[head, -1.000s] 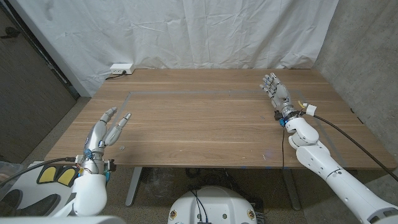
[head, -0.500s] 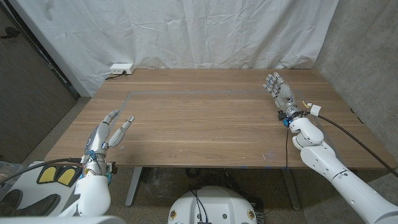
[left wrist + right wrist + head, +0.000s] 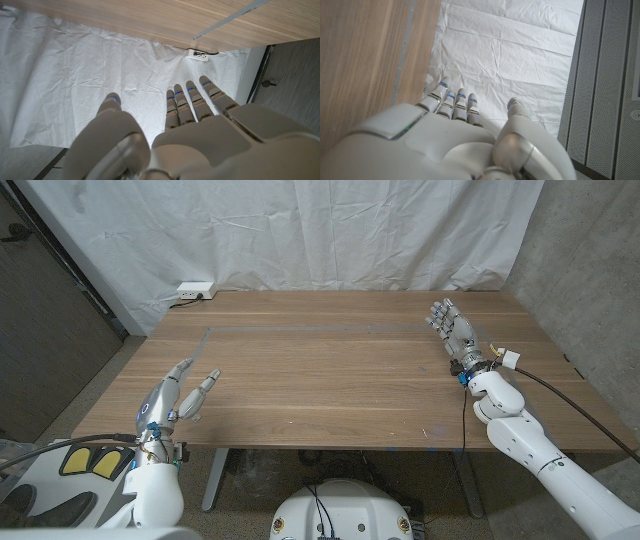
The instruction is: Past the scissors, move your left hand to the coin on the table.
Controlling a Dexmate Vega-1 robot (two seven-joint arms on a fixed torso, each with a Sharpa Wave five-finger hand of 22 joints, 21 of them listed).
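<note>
Both hands are empty with fingers spread: the left hand (image 3: 182,392) at the table's (image 3: 330,370) near-left edge, the right hand (image 3: 452,328) far right. I can't spot any coin or scissors, so how the coin would handle is a guess: small, hard, thin, probably best pinched at its rim.

Wooden desk (image 3: 330,370) of light brown planks, with a thin taped outline (image 3: 300,328) on its top. Behind, a wrinkled white cloth backdrop (image 3: 290,230) hanging down to the floor. At the desk's far left corner, a white power strip (image 3: 194,289). To the right, grey concrete wall (image 3: 590,270); to the left, dark panel (image 3: 45,340). Soft, even light.
</note>
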